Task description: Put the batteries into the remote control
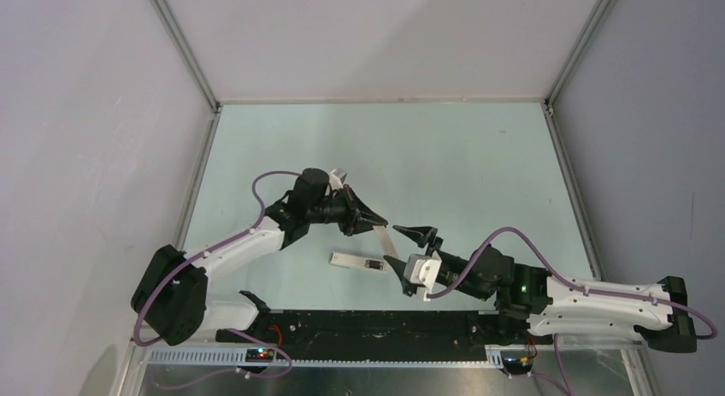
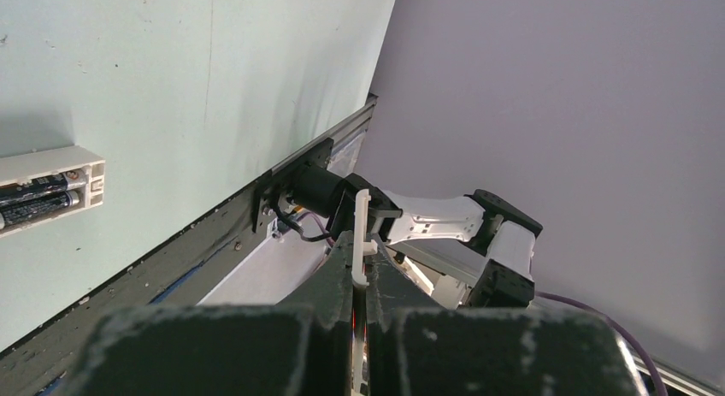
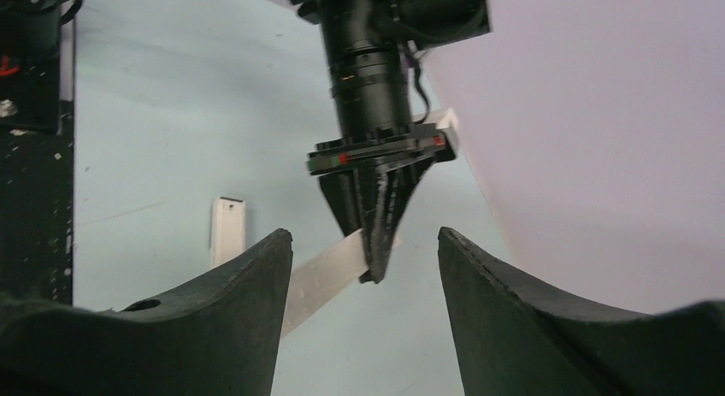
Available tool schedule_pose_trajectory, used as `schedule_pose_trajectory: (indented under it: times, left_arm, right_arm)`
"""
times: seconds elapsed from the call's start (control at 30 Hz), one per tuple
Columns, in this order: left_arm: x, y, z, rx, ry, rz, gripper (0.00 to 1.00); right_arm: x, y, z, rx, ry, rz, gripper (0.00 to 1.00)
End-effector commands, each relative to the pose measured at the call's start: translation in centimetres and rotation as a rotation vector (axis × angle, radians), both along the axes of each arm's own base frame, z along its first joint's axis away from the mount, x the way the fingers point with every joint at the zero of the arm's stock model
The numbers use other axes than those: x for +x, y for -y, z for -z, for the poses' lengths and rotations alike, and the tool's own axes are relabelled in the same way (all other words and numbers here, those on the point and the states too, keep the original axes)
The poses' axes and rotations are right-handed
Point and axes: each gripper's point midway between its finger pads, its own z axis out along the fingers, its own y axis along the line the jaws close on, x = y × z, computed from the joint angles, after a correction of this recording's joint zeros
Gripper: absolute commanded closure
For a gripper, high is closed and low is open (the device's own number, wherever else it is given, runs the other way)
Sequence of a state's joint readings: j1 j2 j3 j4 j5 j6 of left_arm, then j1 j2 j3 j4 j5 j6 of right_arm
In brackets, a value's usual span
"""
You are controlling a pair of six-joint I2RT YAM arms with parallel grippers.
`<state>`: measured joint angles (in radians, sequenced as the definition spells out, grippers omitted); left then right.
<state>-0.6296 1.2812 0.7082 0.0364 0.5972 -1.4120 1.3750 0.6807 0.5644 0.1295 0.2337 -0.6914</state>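
Observation:
The white remote control [image 1: 349, 260] lies flat on the table, its open bay at the right end holding two dark batteries [image 1: 374, 264]. In the left wrist view the remote [image 2: 51, 163] shows both batteries [image 2: 34, 199] side by side in the bay. My left gripper [image 1: 380, 224] is shut on a thin white cover strip [image 1: 384, 241], held edge-on above the table, also seen in the left wrist view [image 2: 362, 229] and the right wrist view [image 3: 329, 272]. My right gripper [image 1: 396, 246] is open and empty, jaws wide, facing the left gripper [image 3: 376, 268] and just right of the remote [image 3: 226, 229].
A black rail [image 1: 385, 323] runs along the near table edge between the arm bases. Grey walls enclose the table on the left, back and right.

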Motion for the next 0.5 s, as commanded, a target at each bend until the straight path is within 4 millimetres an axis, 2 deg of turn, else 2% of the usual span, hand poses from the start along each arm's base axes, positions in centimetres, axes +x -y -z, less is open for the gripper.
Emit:
schedule_pose_trajectory:
  times: [0.0,0.1,0.47]
  left_arm:
    - [0.8,0.4,-2.3,-0.032,0.053,0.001,0.99]
    - [0.8,0.4,-2.6,-0.04,0.052,0.003,0.99]
    - [0.6,0.5,-4.3,-0.068,0.062,0.008,0.98]
  right_arm:
    - [-1.3,-0.6,0.2,-0.052,0.014,-0.074,0.33]
    - [-1.2,-0.9,1.1,-0.097,0.028,-0.075,0.33]
    - [-0.9,-1.3,2.6,-0.154,0.067,-0.037,0.33]
